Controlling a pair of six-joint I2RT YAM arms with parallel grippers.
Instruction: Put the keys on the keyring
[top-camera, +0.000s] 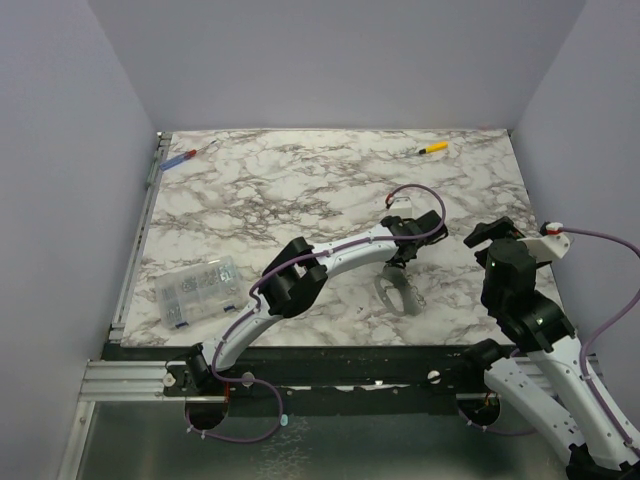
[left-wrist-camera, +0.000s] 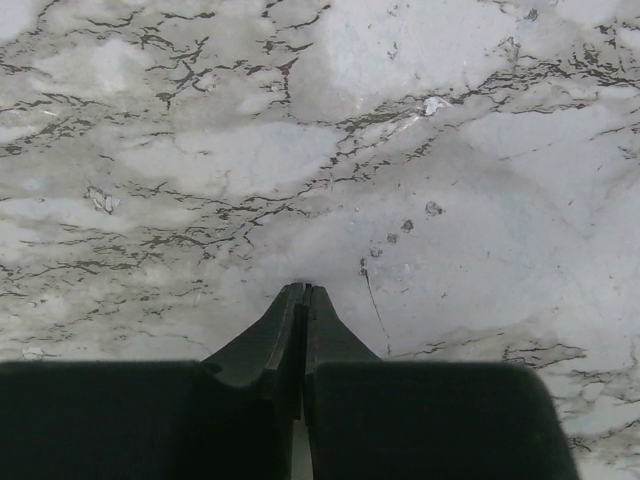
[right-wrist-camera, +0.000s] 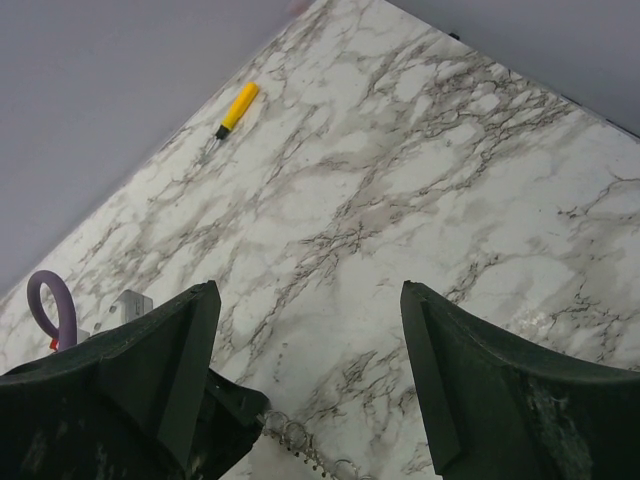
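- L claw (left-wrist-camera: 303, 292): fingers pressed flat together, only a hairline seam between them. Nothing visible pinched at the tips. Tips sit low over bare marble table (top-camera: 300, 200).
- R claw (right-wrist-camera: 310, 290): fingers spread wide, holding nothing, just marble showing between them. It is raised at the R side of the table, facing the far R.
- Keys (top-camera: 397, 290): pale grey cluster lying flat on the table, centre-right, towards the near edge. In the top view they're just on the near side of the L claw. Touching or not, can't tell. They don't show in the L wrist view.
- Keyring: can't pick it out for sure. Small metal loops (right-wrist-camera: 295, 438) in a short chain lie at the bottom edge of the R wrist view, partly cut off. Can't tell if that's the ring.
- Yellow-handled tool (top-camera: 432, 148): far R of the table, well apart from the keys.
- Blue & red tool (top-camera: 185, 157): far L corner.
- Clear plastic box (top-camera: 198, 290) of small parts: near L, beside the L arm.
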